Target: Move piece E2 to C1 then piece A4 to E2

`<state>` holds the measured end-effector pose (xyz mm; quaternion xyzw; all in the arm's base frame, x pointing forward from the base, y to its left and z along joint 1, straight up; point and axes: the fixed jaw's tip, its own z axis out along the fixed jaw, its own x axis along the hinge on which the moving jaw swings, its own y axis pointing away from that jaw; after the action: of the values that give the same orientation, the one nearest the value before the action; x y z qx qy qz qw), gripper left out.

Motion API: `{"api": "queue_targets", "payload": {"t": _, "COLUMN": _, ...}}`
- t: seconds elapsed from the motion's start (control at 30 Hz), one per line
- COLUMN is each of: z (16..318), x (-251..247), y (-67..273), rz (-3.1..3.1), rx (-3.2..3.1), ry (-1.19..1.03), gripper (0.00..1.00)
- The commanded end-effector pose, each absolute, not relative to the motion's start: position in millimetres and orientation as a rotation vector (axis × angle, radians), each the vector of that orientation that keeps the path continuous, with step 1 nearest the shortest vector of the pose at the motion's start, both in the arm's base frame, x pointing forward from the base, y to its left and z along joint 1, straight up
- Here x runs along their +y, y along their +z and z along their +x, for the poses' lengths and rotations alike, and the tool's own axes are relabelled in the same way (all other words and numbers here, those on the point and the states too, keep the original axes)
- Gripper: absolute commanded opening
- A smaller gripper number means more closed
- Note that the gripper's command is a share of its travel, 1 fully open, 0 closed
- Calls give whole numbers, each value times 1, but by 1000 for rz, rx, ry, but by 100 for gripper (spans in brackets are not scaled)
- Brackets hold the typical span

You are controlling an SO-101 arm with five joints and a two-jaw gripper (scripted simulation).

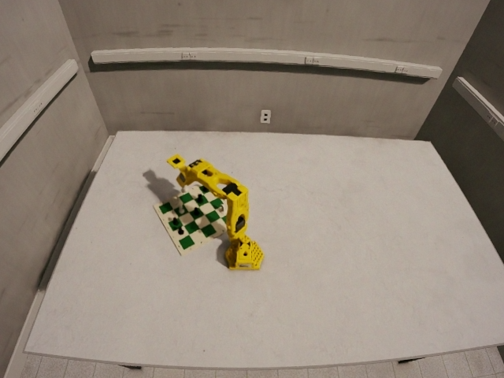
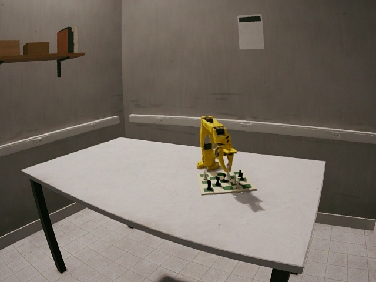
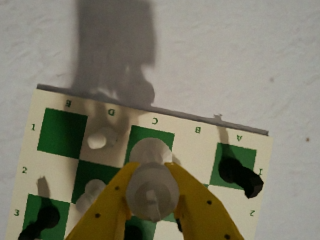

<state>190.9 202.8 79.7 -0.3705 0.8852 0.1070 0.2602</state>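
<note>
One yellow gripper, low centre of the wrist frame, clamped around a white chess piece seen from above, its round head between both yellow fingers. Held above the green-and-white chessboard, over the C column near the green C1 square; touching the board or not, cannot tell. Left of it, a white piece on D1. At right, a black piece on A1. Lower left, another black piece on E3. On a white table in the exterior view, board just below the arm's base.
</note>
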Motion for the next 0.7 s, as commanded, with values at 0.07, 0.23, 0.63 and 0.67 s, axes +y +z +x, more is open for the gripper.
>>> {"api": "queue_targets", "payload": {"t": 0.07, "z": 189, "x": 203, "y": 69, "rz": -1024, "rx": 2407, "ry": 284, "gripper": 0}}
{"api": "queue_targets", "payload": {"t": 0.23, "z": 189, "x": 204, "y": 63, "rz": -1024, "rx": 2407, "ry": 284, "gripper": 0}}
{"api": "queue_targets", "payload": {"t": 0.63, "z": 189, "x": 204, "y": 53, "rz": -1024, "rx": 2407, "ry": 284, "gripper": 0}}
{"api": "queue_targets", "payload": {"t": 0.67, "z": 189, "x": 204, "y": 52, "rz": -1024, "rx": 2407, "ry": 284, "gripper": 0}}
